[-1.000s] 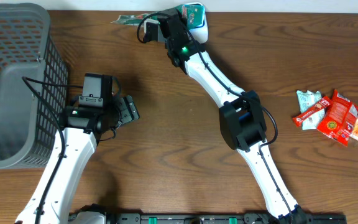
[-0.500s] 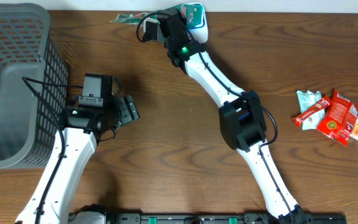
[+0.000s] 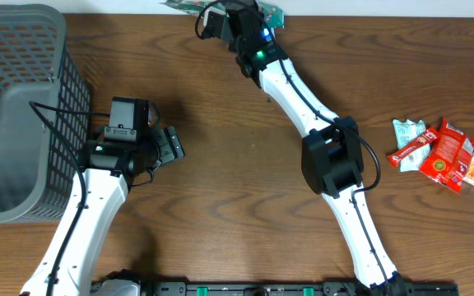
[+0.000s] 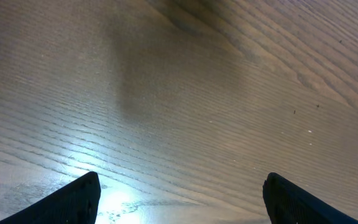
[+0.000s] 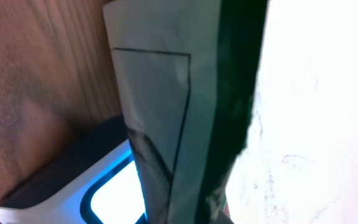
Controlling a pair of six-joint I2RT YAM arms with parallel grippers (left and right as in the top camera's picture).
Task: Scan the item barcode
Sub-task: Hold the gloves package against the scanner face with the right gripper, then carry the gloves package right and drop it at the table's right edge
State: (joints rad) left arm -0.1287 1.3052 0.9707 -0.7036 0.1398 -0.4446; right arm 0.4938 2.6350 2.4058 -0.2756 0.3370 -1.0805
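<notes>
My right gripper point(image 3: 212, 11) reaches to the far edge of the table and is shut on the item, a green and white packet point(image 3: 179, 6) that sticks out to its left. In the right wrist view the packet point(image 5: 160, 112) fills the middle of the frame, with a thin black outlined panel on its pale face. It hangs right over the scanner point(image 5: 114, 193), whose window glows blue-white at the lower left. The fingers themselves do not show there. My left gripper point(image 3: 171, 146) hovers well over bare wood, open with nothing between its fingertips point(image 4: 73, 199).
A grey mesh basket point(image 3: 15, 107) stands at the left edge, close to my left arm. A small pile of red, white and green snack packets point(image 3: 439, 152) lies at the right. In the overhead view my right arm hides most of the scanner.
My right arm has swung farther toward the table's back edge and slightly right, carrying the packet over the scanner. The left arm has not moved.
</notes>
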